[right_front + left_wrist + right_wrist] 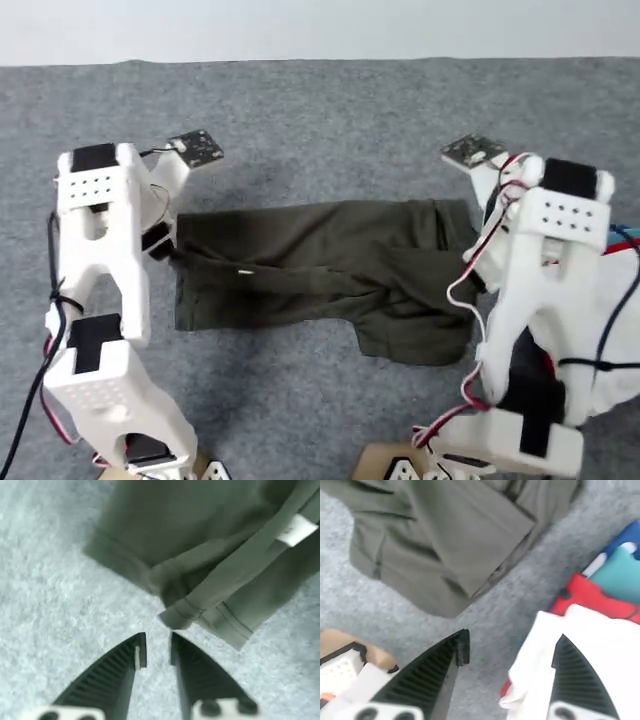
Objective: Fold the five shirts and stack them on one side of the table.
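Note:
An olive green shirt (pixel 320 265) lies partly folded across the middle of the grey table (pixel 330 110), with a white label (pixel 295 530) near its hemmed left end. My left gripper (pixel 158 652) hovers just off the shirt's (pixel 200 540) left edge, its fingers a narrow gap apart and holding nothing. At the shirt's (pixel 445 540) right end my right gripper (pixel 512 647) is partly open, one finger over bare table and the other over a white shirt (pixel 590 645). That white shirt tops a pile with red (pixel 585 597), teal (pixel 620 575) and blue (pixel 630 535) cloth.
The pile sits at the table's right edge, mostly under the right arm (pixel 545 270). A brown base plate (pixel 340 640) lies near the front edge by the arm mounts. The far third of the table is bare grey felt.

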You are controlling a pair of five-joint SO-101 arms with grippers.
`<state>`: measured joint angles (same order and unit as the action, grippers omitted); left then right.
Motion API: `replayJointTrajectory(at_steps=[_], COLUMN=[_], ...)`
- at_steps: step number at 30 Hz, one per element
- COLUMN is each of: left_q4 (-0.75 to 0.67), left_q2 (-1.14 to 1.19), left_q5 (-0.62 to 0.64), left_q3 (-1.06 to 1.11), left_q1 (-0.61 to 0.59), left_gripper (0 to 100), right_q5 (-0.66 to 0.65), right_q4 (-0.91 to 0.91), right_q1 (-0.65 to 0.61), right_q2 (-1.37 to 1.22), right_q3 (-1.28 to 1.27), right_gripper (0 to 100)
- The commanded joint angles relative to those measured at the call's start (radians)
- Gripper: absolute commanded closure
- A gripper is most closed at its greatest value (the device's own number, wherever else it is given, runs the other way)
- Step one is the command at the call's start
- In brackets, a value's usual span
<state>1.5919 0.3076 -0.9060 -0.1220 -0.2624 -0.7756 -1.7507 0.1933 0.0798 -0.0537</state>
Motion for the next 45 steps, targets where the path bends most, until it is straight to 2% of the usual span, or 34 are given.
replayJointTrajectory(at_steps=[1, 8, 11, 16, 20, 27, 30, 34, 38, 45], left_q4=[0.014, 0.104, 0.161, 0.112, 0.003, -0.213, -0.336, -0.384, -0.322, -0.233], left_q2=[-0.061, -0.061, -0.061, -0.061, -0.061, -0.049, -0.021, 0.089, 0.222, 0.465], left_q5=[0.009, -0.003, -0.069, -0.054, 0.100, 0.528, 0.644, 0.687, 0.686, 0.684], left_q3=[-0.044, -0.064, -0.062, -0.067, -0.067, -0.058, -0.022, -0.024, -0.093, -0.401], left_q1=[-0.035, -0.038, -0.063, -0.080, -0.014, 0.140, 0.169, 0.176, 0.163, 0.101], left_gripper=[84, 84, 85, 92, 96, 98, 98, 98, 98, 98], right_q5=[0.011, 0.011, 0.011, 0.014, 0.060, 0.063, 0.063, 0.063, 0.061, 0.061], right_q4=[-0.038, -0.036, -0.036, -0.036, -0.036, -0.036, -0.036, -0.038, -0.038, -0.036], right_q1=[-0.005, -0.004, -0.004, -0.007, -0.012, -0.012, -0.010, -0.004, -0.008, -0.012], right_q2=[0.094, 0.154, 0.176, 0.185, 0.185, 0.180, 0.185, 0.186, 0.185, 0.179], right_q3=[-0.055, -0.161, -0.167, -0.169, -0.169, -0.169, -0.169, -0.169, -0.169, -0.167], right_gripper=[72.3, 72.3, 72.3, 72.3, 72.3, 72.4, 72.4, 72.4, 72.4, 72.4])
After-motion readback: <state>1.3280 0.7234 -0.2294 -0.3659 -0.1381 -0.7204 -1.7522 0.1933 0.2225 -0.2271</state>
